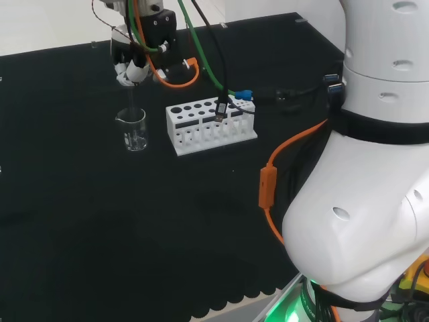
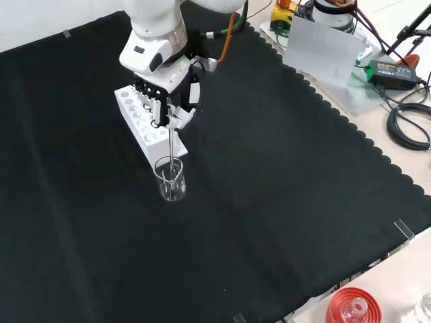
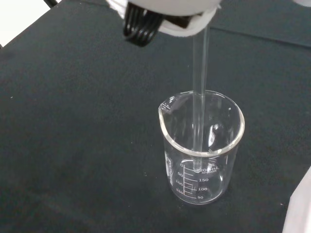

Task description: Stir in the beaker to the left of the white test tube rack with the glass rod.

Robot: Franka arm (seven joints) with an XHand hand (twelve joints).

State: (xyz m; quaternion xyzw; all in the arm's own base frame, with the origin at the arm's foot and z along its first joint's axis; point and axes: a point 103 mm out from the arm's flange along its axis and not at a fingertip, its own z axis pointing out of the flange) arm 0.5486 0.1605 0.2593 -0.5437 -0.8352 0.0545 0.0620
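The hand (image 2: pixel 165 101) hangs over the beaker (image 2: pixel 170 179), its fingers curled round the top of the glass rod (image 2: pixel 172 149), which drops straight down into the vessel. In the head view the beaker stands on the black worktop (image 1: pixel 100 221) just left of the white rack (image 1: pixel 210 126); in the front view it sits nearer than the rack's near end.

The rod looks to me thin, stiff and smooth, so likely slippery between the fingers and quick to snap if it is levered against the wall. Holding it high, as now, seems right, since that leaves the lower length free to circle.

The beaker is clear glass with a pour lip, light by the look of it, and I cannot tell whether it holds any liquid. I judge it could skid or tip on the cloth if the rod pushes hard on the wall.

Its side carries a printed volume scale, too small for me to vouch for.
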